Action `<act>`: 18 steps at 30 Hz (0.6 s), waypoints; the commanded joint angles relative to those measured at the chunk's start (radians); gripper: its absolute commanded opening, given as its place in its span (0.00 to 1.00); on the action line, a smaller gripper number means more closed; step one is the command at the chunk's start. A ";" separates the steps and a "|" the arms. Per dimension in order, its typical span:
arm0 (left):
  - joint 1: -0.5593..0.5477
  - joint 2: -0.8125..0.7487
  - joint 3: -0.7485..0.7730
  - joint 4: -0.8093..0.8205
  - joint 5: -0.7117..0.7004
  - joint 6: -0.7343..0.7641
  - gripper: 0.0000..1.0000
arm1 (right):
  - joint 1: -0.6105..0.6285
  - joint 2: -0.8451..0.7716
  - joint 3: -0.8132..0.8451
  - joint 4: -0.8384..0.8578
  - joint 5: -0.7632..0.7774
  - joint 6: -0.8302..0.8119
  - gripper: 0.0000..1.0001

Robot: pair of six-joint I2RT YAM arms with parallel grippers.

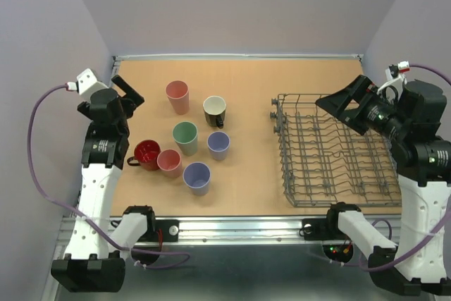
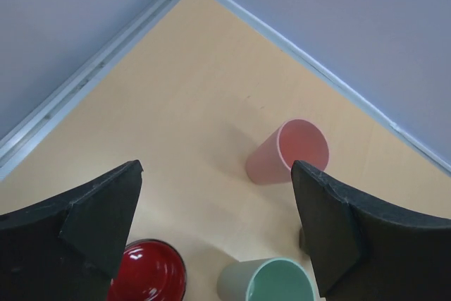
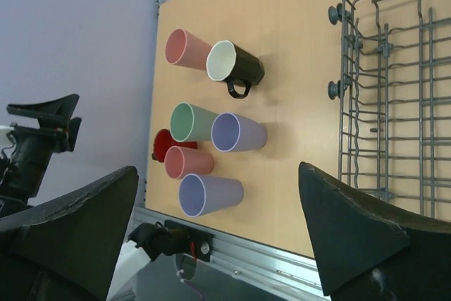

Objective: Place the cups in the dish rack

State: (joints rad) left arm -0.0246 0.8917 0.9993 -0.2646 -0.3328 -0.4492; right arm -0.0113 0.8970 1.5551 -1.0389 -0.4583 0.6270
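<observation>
1. The left hand (image 2: pixel 215 170) is hanging over the left edge of the desk (image 1: pixel 246 79), jaws spread wide and gripping nothing. It is looking down on the far pink tumbler (image 2: pixel 289 151), the sage-green tumbler (image 2: pixel 271 283) and the red mug (image 2: pixel 148 273), probably because this cluster is sitting on its side.
2. The right hand (image 3: pixel 217 168) is gaping just as wide and is also empty. It is hovering above the dish rack (image 1: pixel 283 153) without touching it, perhaps to be on hand for receiving.
3. All seven cups are standing mouth-up on the left half of the desk, well apart from the rack. The dark mug (image 1: pixel 214 110), far lavender tumbler (image 1: pixel 218 145), near pink tumbler (image 1: pixel 169 163) and near lavender tumbler (image 1: pixel 197 177) are completing the group.
4. The rack is sitting on the right half with its tines pointing up and is carrying no cup, so the loading is, by my judgement, only beginning.
5. The near pink tumbler is crowding the red mug, touching it or nearly so. Wide jaws coming down there are risking a knock to a neighbour. The far pink tumbler is standing clear of the others, which is making it the easier first pick.
</observation>
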 commanded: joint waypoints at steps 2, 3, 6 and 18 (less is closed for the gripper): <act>0.002 0.007 0.163 -0.232 -0.198 -0.049 0.99 | 0.010 0.020 0.048 0.069 -0.016 0.045 1.00; 0.002 0.013 0.183 -0.252 -0.189 -0.063 0.99 | 0.010 0.022 0.045 0.077 -0.013 0.046 1.00; 0.002 -0.003 0.216 -0.179 -0.019 0.058 0.99 | 0.010 0.026 0.042 0.106 0.009 0.062 1.00; 0.002 -0.343 -0.058 0.135 0.189 -0.033 0.90 | 0.008 -0.078 -0.095 0.273 0.020 0.350 1.00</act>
State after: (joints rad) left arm -0.0242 0.4873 0.8986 -0.2016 -0.1894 -0.4633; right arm -0.0113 0.8635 1.5192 -0.9112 -0.3973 0.8783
